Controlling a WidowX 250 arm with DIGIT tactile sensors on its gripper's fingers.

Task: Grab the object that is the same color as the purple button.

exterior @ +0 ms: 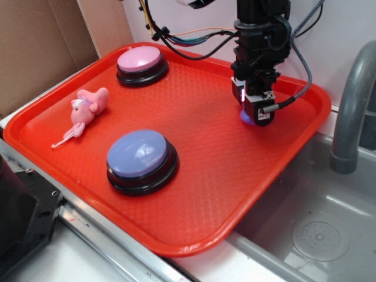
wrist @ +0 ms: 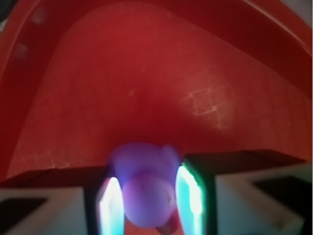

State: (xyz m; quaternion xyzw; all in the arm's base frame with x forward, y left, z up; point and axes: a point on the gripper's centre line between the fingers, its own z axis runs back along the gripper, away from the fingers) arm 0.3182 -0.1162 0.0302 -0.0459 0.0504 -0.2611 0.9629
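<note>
Purple rubber duck [wrist: 146,193] sits between gripper [wrist: 149,200] fingers [wrist: 188,193] at far right of red tray [exterior: 194,229]. Fingers pinch duck flanks. Likely light, glossy, squashy, slip-prone: hold mid-body, moderate force.

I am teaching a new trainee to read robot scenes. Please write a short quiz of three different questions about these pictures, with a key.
1. True or false: the purple duck sits between the fingers of the gripper.
2. Which thing lies nearest the pink button? A) the pink plush toy B) the sink C) the duck
3. Fill in: both buttons stand on the red ____.

Key:
1. True; the wrist view shows it between the lit fingers.
2. A
3. tray; the purple button stands nearer the camera.
</note>
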